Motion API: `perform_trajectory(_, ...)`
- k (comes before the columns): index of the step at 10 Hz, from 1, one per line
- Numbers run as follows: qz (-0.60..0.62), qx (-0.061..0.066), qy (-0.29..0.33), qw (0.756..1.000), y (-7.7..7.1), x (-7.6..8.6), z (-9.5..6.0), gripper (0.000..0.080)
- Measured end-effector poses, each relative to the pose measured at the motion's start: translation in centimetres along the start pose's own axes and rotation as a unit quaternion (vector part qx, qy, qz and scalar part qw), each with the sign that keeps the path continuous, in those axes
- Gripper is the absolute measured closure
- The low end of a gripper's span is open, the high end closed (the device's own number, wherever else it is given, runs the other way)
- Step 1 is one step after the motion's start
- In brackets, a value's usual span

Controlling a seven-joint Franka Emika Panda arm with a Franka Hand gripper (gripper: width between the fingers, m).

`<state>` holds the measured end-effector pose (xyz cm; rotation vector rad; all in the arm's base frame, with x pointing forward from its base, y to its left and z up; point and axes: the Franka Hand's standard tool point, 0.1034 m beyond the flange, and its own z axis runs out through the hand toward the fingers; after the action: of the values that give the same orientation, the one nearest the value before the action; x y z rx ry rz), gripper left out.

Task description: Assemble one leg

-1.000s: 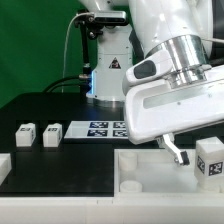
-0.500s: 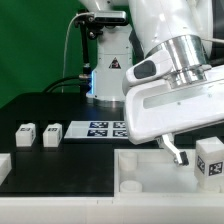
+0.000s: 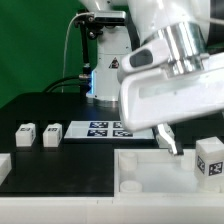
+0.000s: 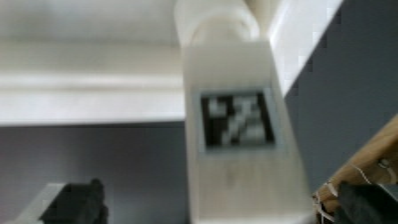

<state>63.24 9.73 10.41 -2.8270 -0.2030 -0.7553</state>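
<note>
Two legs (image 3: pixel 24 131) (image 3: pixel 51 133), small white blocks with tags, stand on the black table at the exterior view's left. A third leg (image 3: pixel 210 160) stands at the right, by the large white tray-like part (image 3: pixel 150 168). My gripper (image 3: pixel 171 141) hangs over the tray's far edge, left of that third leg; only one dark finger shows. In the wrist view, my gripper (image 4: pixel 214 208) is open. Its fingertips (image 4: pixel 75 205) stand apart on either side of a blurred white tagged piece (image 4: pixel 231 118), with gaps between. I cannot tell which part that piece is.
The marker board (image 3: pixel 100 128) lies on the table behind the tray. Another white part (image 3: pixel 4 166) shows at the exterior view's left edge. A robot base and cables (image 3: pixel 105 60) stand at the back.
The arm has swung up and toward the exterior view's left, and the finger has lifted slightly. The legs and tray have not moved.
</note>
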Motion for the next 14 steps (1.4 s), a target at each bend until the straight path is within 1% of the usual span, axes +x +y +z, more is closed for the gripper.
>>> perform_trajectory(1, 0.002, 0.011, -0.043, 0.999, -0.4, 0.0, 0.0, 0.015)
perform_trajectory(3, 0.014, 0.031, -0.15, 0.988, -1.3, 0.3, -0.2, 0.015)
perform_trajectory(4, 0.02, 0.038, -0.198, 0.979, -1.6, 0.2, -0.2, 0.015)
perform_trajectory(5, 0.021, 0.048, -0.245, 0.968, -1.7, -0.2, -0.3, 0.015)
perform_trajectory(6, 0.024, 0.062, -0.291, 0.954, -1.8, -0.5, -0.5, 0.015)
perform_trajectory(7, 0.024, 0.07, -0.306, 0.949, -2.1, -0.1, -0.3, 0.015)
perform_trajectory(8, 0.023, 0.07, -0.3, 0.951, -2.1, 0.2, -0.2, 0.015)
perform_trajectory(11, 0.024, 0.07, -0.301, 0.951, -2.0, 0.1, -0.1, 0.015)
perform_trajectory(14, 0.041, 0.058, -0.283, 0.956, -0.6, 0.7, 0.6, 0.015)
